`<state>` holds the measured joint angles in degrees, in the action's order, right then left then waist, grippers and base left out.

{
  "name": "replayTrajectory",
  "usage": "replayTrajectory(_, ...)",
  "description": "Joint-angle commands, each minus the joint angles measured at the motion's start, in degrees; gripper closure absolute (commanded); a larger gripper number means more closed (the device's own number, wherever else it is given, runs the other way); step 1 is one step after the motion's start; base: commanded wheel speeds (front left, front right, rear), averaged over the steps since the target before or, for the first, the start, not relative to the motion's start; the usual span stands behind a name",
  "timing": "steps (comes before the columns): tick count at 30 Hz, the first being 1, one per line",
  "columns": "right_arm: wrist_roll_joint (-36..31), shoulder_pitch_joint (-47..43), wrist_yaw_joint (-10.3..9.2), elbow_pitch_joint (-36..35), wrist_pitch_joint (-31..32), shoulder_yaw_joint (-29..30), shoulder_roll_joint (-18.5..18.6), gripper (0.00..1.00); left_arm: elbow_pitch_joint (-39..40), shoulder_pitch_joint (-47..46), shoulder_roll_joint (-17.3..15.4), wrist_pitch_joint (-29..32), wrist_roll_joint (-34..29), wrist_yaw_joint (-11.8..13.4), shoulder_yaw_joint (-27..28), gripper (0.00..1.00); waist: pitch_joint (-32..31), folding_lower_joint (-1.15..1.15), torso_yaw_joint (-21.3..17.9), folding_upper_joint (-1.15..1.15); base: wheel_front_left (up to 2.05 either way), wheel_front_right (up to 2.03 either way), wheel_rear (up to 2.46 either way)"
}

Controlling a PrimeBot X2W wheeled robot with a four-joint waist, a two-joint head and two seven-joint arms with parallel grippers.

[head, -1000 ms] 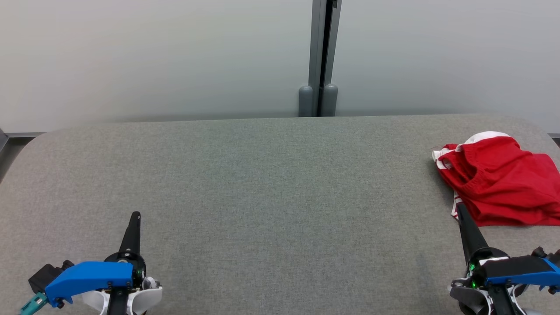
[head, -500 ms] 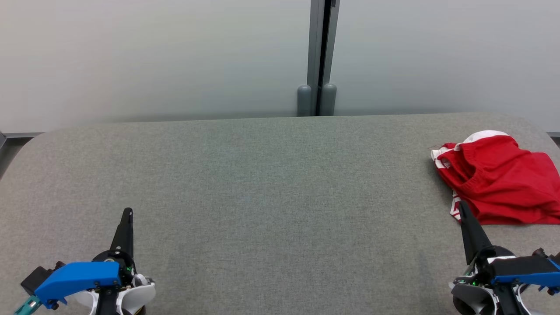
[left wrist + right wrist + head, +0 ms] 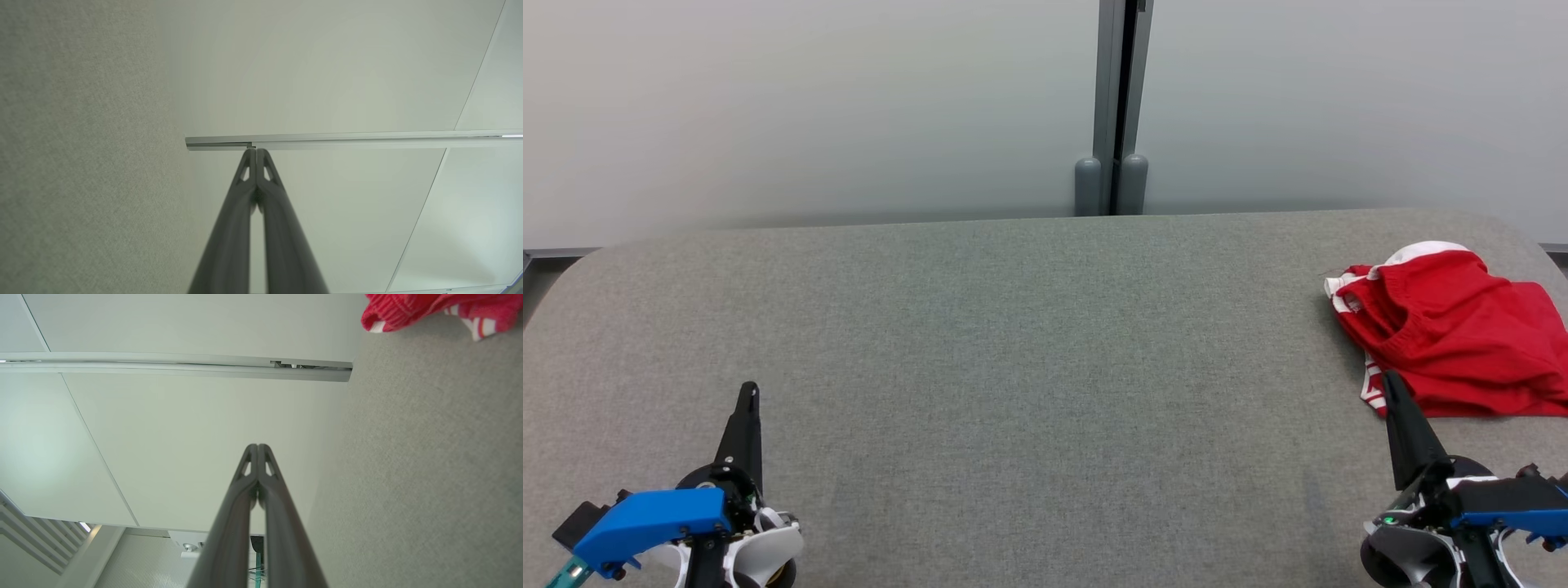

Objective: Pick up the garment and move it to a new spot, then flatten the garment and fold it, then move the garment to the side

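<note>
The garment (image 3: 1462, 339) is a red piece with white striped trim, folded into a rough pile at the far right of the grey table (image 3: 1029, 343). A corner of the garment (image 3: 433, 308) shows at the top right of the right wrist view. My right gripper (image 3: 1390, 380) is shut and empty, its tip just in front of the garment's near left corner. My left gripper (image 3: 747, 390) is shut and empty at the lower left, far from the garment. Both wrist views show fingers pressed together, left gripper (image 3: 256, 150) and right gripper (image 3: 258, 446).
A pale partition wall (image 3: 809, 106) with a grey vertical post (image 3: 1112, 106) stands behind the table. The table's rounded corners lie at the far left and far right, and the garment sits close to the right edge.
Both grippers have moved up slightly in the head view, the left one also drifting left. The garment lies as before; the small shift of the scene comes from the camera.
</note>
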<state>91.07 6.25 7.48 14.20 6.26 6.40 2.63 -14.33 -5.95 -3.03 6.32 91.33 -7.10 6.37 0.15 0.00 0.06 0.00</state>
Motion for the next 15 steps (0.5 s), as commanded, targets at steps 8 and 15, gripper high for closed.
replayTrajectory(8,1.41,-0.11,0.02,-0.31,0.48,0.24,0.45,1.00,0.45,-0.49,0.27,0.49,1.10,-0.62,0.52,1.00,0.03,0.00,-0.06,0.00,0.00,0.00,0.00)
replayTrajectory(15,1.41,-0.11,0.02,-0.32,0.48,0.24,0.44,1.00,0.45,-0.49,0.27,0.49,1.10,-0.62,0.52,1.00,0.03,0.00,-0.06,0.00,0.00,0.00,0.00)
